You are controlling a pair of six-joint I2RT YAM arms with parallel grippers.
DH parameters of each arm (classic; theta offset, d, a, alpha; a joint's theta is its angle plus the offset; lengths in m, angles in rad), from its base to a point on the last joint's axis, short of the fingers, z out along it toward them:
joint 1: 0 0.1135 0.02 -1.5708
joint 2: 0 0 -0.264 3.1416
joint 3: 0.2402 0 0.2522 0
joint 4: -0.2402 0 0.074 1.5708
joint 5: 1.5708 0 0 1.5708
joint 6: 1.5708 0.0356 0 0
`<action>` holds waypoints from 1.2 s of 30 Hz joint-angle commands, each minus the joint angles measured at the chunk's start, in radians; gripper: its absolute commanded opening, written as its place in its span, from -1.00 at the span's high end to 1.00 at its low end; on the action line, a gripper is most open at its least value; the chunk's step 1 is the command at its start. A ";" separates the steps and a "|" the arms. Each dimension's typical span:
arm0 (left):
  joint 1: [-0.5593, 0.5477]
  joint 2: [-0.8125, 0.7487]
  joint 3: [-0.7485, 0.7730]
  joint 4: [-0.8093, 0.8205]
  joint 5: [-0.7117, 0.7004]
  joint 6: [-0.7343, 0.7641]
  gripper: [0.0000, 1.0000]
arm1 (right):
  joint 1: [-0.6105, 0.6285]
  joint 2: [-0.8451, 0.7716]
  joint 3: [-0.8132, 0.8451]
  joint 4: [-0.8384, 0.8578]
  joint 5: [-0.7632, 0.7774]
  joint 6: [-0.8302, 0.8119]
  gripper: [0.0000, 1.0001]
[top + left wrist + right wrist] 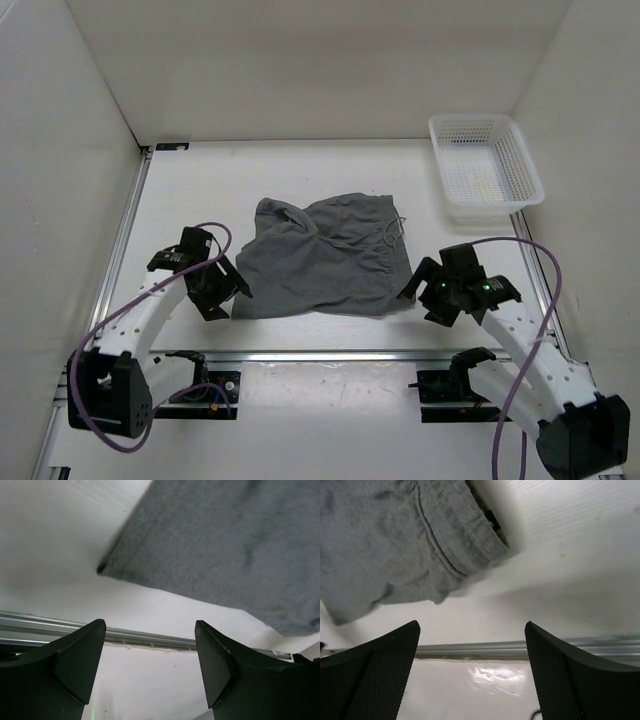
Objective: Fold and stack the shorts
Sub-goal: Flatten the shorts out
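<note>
Built of white perforated links (pixel 150 305) and black joints (pixel 110 390); strung with looping purple cables (pixel 520 243); tipped with black wedge fingers (pixel 70 670); lit green by the right hand (pixel 426 297).

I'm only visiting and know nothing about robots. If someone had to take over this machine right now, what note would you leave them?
The left gripper is open and empty, by the near left corner of the grey shorts.
The right gripper is open and empty, by their near right corner.
The shorts lie rumpled on the table between the arms, apart from the white mesh basket at the far right.
Done: perhaps a first fold; I cannot tell for sure.
Left: finish folding, then stack.
</note>
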 commanded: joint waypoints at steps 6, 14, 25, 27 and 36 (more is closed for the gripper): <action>-0.001 0.211 -0.065 0.181 0.028 -0.055 -0.69 | -0.053 0.184 -0.095 0.364 -0.204 0.154 -0.80; -0.024 0.322 -0.074 0.253 0.028 -0.055 -0.60 | -0.145 0.203 -0.221 0.515 -0.244 0.195 -0.60; -0.038 0.343 0.060 0.241 0.040 -0.006 0.79 | -0.164 0.379 -0.053 0.479 -0.109 0.053 1.00; -0.037 0.303 0.142 0.173 0.012 0.006 0.79 | -0.173 0.388 0.099 0.413 -0.094 -0.040 1.00; 0.015 0.316 0.895 -0.114 -0.080 0.095 0.79 | -0.182 0.477 0.681 0.148 -0.044 -0.280 1.00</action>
